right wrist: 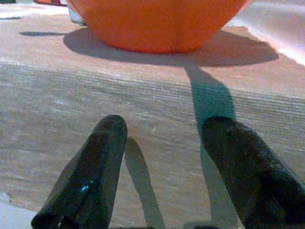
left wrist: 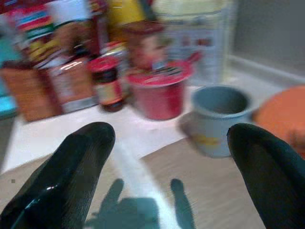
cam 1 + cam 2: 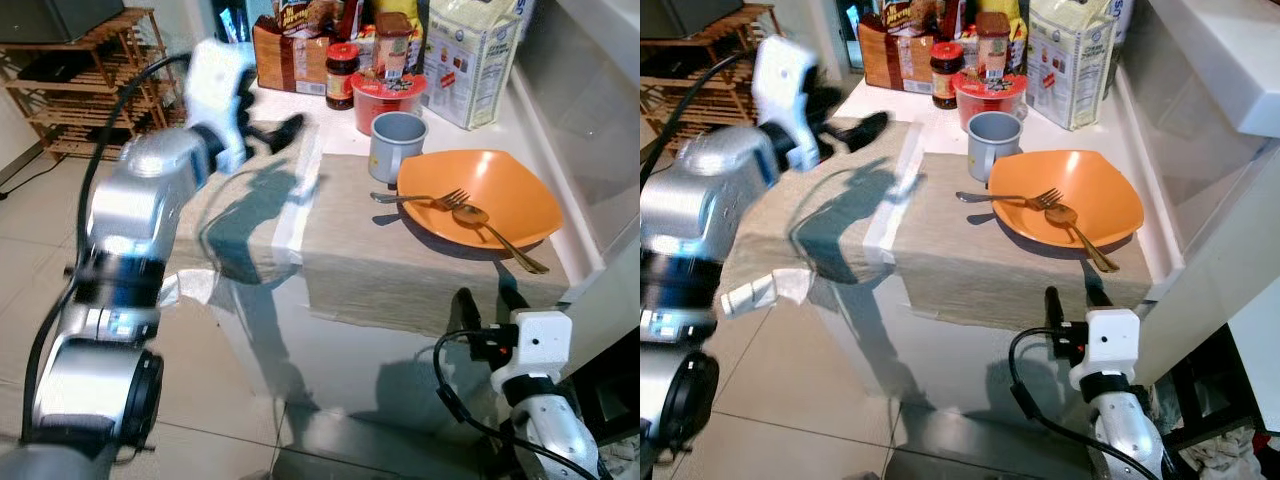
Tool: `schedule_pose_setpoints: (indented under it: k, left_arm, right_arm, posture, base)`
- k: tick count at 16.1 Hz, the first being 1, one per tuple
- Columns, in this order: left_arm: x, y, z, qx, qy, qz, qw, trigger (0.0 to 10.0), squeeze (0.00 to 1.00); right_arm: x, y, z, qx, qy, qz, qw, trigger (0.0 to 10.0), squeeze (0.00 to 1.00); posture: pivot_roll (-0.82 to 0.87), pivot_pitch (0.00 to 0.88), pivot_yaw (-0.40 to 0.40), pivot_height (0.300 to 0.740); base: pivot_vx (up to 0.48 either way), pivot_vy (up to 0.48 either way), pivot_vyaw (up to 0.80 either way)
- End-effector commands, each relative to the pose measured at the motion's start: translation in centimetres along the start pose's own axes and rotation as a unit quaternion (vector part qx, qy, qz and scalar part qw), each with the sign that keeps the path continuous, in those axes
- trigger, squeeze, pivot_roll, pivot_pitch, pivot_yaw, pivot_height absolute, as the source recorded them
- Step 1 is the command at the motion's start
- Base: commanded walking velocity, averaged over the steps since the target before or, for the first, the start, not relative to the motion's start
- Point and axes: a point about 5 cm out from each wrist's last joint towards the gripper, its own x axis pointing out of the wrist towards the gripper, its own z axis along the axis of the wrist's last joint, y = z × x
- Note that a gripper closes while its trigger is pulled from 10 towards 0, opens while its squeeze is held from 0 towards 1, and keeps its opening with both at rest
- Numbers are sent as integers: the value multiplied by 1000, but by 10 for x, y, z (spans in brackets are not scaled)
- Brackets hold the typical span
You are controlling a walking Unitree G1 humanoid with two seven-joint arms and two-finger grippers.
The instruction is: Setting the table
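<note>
You had the white table (image 3: 290,120) before you, with a beige woven cloth (image 3: 380,270) draped across it and hanging over its near edge. On that cloth, toward the right end, sat the wide orange plate (image 3: 500,190), which serves as the landmark here. Across the plate lay a silver metal fork (image 3: 425,199), its handle reaching out past the plate's left rim, and a brass-coloured spoon (image 3: 495,233), its handle running off the near right rim. Just behind the plate's left edge stood the grey-blue mug (image 3: 396,143), upright. Behind the mug was a red plastic tub (image 3: 387,98), and beyond that a row of jars, boxes and a white paper bag (image 3: 468,60). Your left gripper (image 2: 167,181) hovered well left of the plate, above the cloth, fingers spread and holding nothing. Your right gripper (image 1: 164,171) hung below the plate, in front of the cloth's hanging edge, also released and empty.
</note>
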Motion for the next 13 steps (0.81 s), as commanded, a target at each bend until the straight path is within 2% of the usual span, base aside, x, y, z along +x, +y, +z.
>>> schedule_pose_setpoints:
  k: [1,3,6,10,13]
  left_arm:
    - [1,-1,5,0,9,-25,1000,10000,0]
    - [8,-17,11,4,5,-80,997,10000,0]
    - [7,-39,9,4,-2,-158,987,10000,0]
    - [29,-71,24,30,-12,-243,969,10000,0]
    - [43,-87,21,44,7,-284,958,10000,0]
  right_arm:
    - [0,-6,0,1,4,-13,1000,10000,0]
    - [2,0,-3,13,9,-18,1000,10000,0]
    - [1,5,-5,23,11,-18,1000,10000,0]
    - [2,10,-7,24,14,-12,1000,10000,0]
    - [0,17,-7,28,14,-13,999,10000,0]
  posture:
    - [-49,10,69,740]
    - [-49,9,76,740]
    - [-53,10,82,740]
    - [-58,18,94,740]
    - [-79,24,115,740]
  base:
    - [0,0,0]
    - [0,0,0]
    - [0,0,0]
    - [0,0,0]
    - [0,0,0]
